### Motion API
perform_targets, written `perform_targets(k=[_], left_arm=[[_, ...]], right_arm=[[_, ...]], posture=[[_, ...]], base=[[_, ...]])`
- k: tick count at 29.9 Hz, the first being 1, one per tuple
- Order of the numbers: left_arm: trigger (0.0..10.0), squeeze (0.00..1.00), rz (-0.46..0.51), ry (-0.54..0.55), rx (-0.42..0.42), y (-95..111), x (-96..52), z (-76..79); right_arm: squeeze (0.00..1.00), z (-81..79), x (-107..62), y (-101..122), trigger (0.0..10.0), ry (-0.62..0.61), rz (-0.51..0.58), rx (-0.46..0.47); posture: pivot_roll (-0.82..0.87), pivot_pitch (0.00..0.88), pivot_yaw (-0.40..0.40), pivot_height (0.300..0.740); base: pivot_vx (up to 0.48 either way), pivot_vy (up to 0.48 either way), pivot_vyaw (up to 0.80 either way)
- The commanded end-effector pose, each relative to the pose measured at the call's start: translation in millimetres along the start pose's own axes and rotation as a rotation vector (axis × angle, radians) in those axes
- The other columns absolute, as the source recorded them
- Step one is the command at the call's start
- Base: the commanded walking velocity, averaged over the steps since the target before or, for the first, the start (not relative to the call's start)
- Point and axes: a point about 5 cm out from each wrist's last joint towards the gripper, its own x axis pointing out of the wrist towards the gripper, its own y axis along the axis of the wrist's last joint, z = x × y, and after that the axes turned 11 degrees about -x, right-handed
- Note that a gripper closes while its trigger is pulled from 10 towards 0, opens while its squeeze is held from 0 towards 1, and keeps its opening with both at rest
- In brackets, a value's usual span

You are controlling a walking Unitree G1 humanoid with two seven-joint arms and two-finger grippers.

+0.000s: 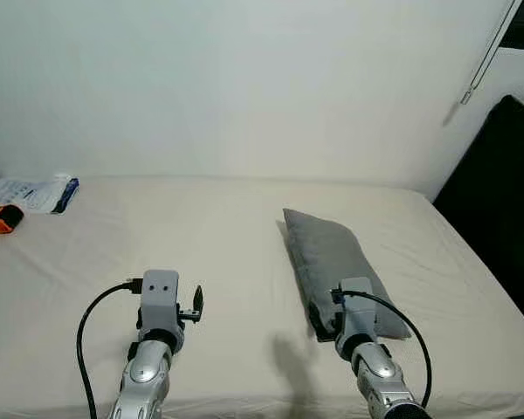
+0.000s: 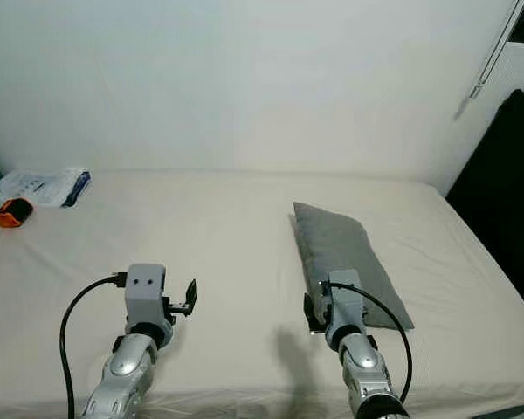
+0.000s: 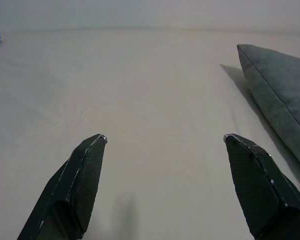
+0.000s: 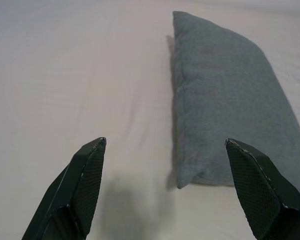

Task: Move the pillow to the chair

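Note:
A grey pillow [image 1: 332, 253] lies lengthwise on the right half of a cream bed [image 1: 201, 236]. My right gripper [image 4: 165, 141] hovers well above the sheet at the pillow's near end, open. The pillow's near corner [image 4: 190, 177] shows between the two fingers, nearer one of them, and neither finger touches it. My left gripper [image 3: 165, 137] is open over bare sheet, to the left of the pillow [image 3: 282, 100], holding nothing. In the eye views the grey gripper housings cover most of the fingers.
At the bed's far left lie an orange object [image 1: 2, 218] and a white and blue packet [image 1: 37, 194]. A white wall runs behind the bed. A tall black object [image 1: 506, 209] stands off the bed's right edge.

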Motion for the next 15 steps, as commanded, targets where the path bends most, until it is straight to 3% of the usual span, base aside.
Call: perform_targets(k=[1,7,15], left_arm=[[10.0,0.00,0.002,0.005,0.014,2.0,-2.0,-4.7],[10.0,0.00,-0.024,0.028,0.010,-5.1,3.6,-3.7],[10.0,0.00,-0.015,0.035,0.019,3.1,15.1,-1.3]], right_arm=[[0.00,-3.6,2.6,2.9,10.0,0.001,-0.001,0.021],[0.00,0.7,6.3,9.6,10.0,-0.008,0.012,0.022],[0.00,4.5,10.7,16.2,10.0,-0.012,0.016,0.021]], posture=[[0.04,0.000,-0.097,0.740],[0.04,0.000,-0.083,0.740],[0.05,0.000,-0.097,0.720]], base=[[0.000,0.000,0.00],[0.000,0.000,0.00],[0.000,0.000,0.00]])
